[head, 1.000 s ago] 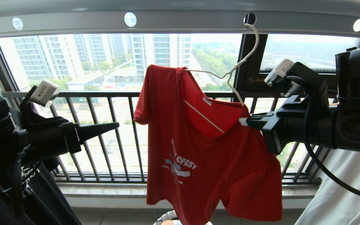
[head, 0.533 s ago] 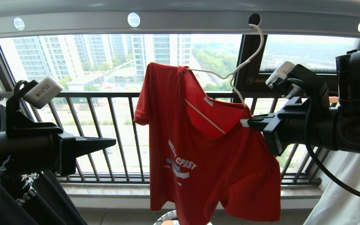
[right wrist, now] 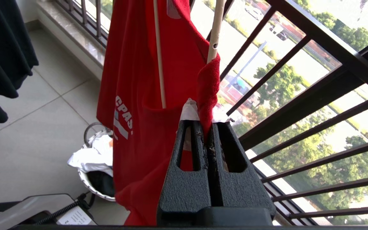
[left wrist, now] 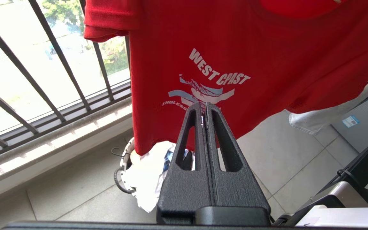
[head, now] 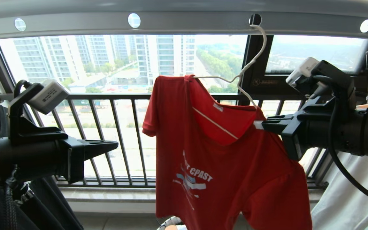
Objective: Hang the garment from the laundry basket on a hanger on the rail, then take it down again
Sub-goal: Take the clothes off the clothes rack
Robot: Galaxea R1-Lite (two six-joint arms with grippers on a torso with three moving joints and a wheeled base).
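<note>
T-shirt [head: 228,166]: red, on hanger [head: 244,68] hooked in rail [head: 184,22]. Right gripper [head: 259,124]: clamped on its shoulder. Left gripper [head: 115,145]: closed, empty, apart.

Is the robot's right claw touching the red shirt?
Touching. The right wrist view shows the right gripper shut on the red shirt, cloth pinched between its fingertips.

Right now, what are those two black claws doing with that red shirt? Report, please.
Right gripper shut on red printed T-shirt's shoulder. Left gripper shut, empty, clear of it. Shirt on thin cream wire hanger, hooked in grey holed rail. Nothing blocking.
</note>
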